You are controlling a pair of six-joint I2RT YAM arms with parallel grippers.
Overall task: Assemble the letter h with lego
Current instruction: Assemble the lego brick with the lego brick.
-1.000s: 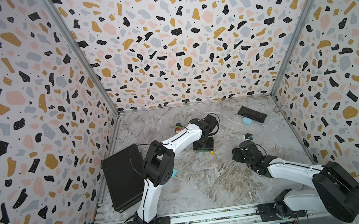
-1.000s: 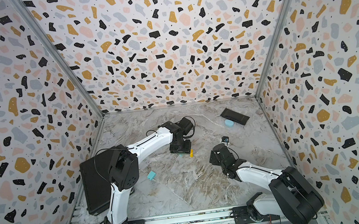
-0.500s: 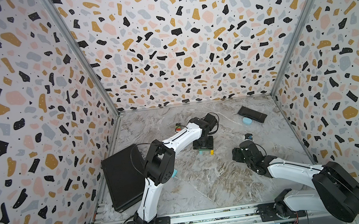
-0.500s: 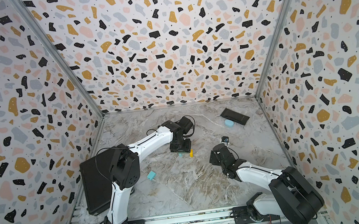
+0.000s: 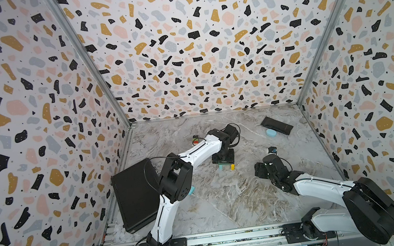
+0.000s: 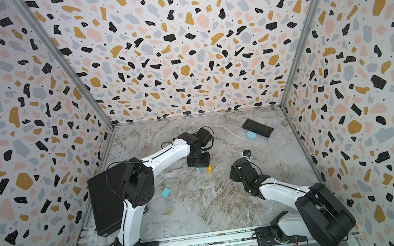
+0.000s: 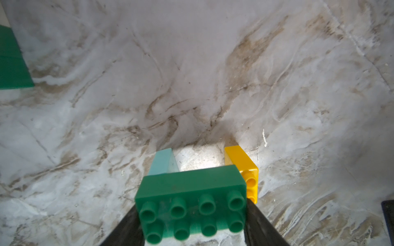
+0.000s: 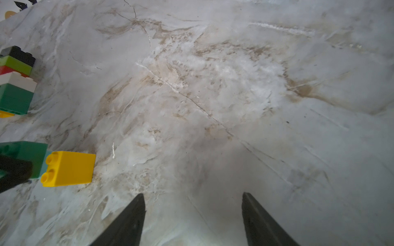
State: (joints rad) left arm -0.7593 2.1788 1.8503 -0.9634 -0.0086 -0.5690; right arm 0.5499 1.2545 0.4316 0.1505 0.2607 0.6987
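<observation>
Item 1: the left gripper [image 7: 191,207] is clamped on the dark green brick [image 7: 189,185], 1 finger at each short end, with the studs facing the wrist camera.
Item 2: the light blue brick [image 7: 163,161] and the yellow brick [image 7: 239,159] sit on the side of the dark green brick away from its studs, with a gap between the 2. Contact cannot be confirmed.
Item 3: the right gripper [image 8: 193,198] has its jaws wide and empty over the marble floor [image 8: 234,85], well apart from the dark green brick.
Item 4: the multicolour brick stack [image 8: 15,81] stands apart from the dark green brick.
</observation>
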